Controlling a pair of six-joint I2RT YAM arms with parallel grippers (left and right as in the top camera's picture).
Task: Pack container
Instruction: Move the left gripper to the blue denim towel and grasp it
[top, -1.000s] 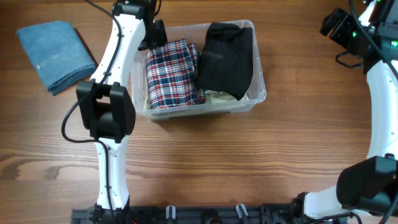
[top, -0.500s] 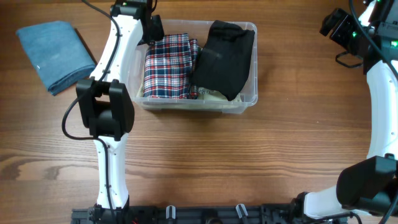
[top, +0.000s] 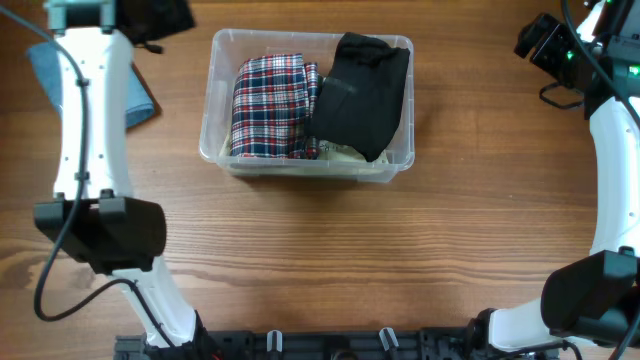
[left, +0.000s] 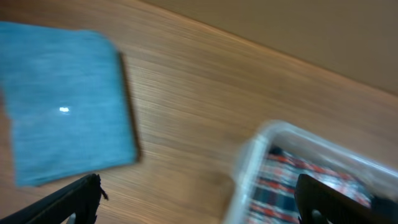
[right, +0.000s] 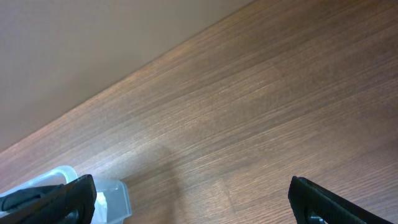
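The container (top: 306, 170) sits mid-table, open top up, its long axis running left to right, holding a plaid cloth (top: 268, 105) and a black garment (top: 362, 90). The left gripper (left: 198, 186) and right gripper (right: 191, 186) are both spread wide, empty

Wood, clear plastic and cloth on my feeds

The table (top: 330, 260) reads to me as brown wood grain with a smooth, low-sheen finish. The container (top: 310, 172) is clear, colourless plastic, smooth and slightly glossy, turning milky where its rim catches the light. In it I see a woven plaid cloth (top: 268, 105), soft and matt, and a black cloth (top: 362, 90) — matt too, its weave too dark for me to make out. The blue cloth (left: 62, 124) looks like a fine, faintly heathered fabric, matt, though my left wrist view is blurred. The left arm (top: 85, 110) and right arm (top: 610, 170) wear smooth white plastic shells with a light gloss — their black joint housings (top: 100, 232) look matt.
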